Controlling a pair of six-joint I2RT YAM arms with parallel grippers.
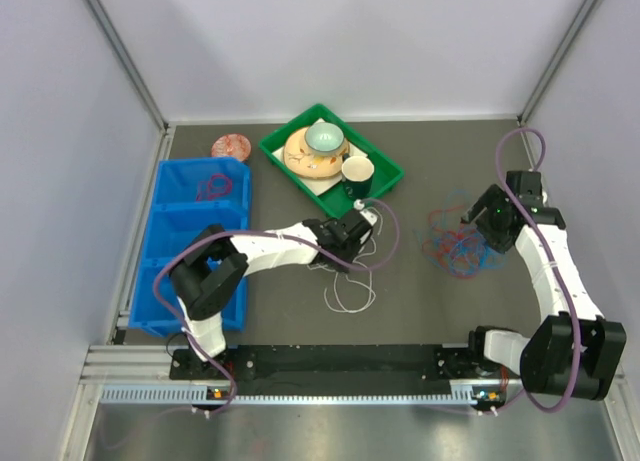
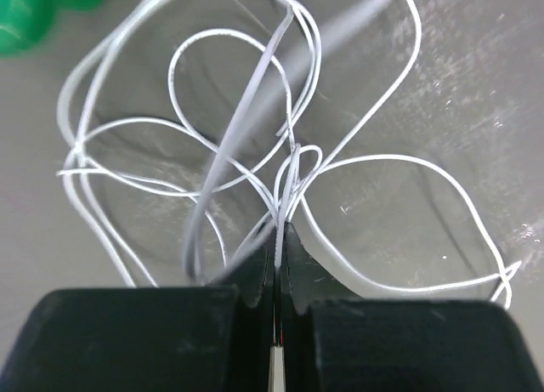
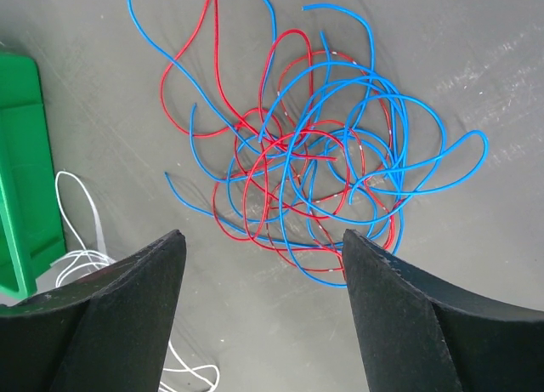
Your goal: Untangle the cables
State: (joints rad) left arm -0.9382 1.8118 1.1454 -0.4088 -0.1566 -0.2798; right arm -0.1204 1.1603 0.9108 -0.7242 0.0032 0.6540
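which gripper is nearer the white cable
Left. The left gripper is shut on the white cable; the right gripper hangs open over the red-and-blue tangle, apart from it.

Bright, even light fell from above in the overhead view, leaving only short, soft shadows and a pale sheen on the metal sheet (image 1: 300,426). At the left wrist the table (image 2: 476,86) glared in milky patches. One near strand of the white cable (image 2: 391,156) was smeared out of focus, and the left fingers (image 2: 127,341) were featureless black. The right wrist view was sharp on the coloured cables (image 3: 314,154), with faint shadows and the right fingers (image 3: 102,324) slightly soft.
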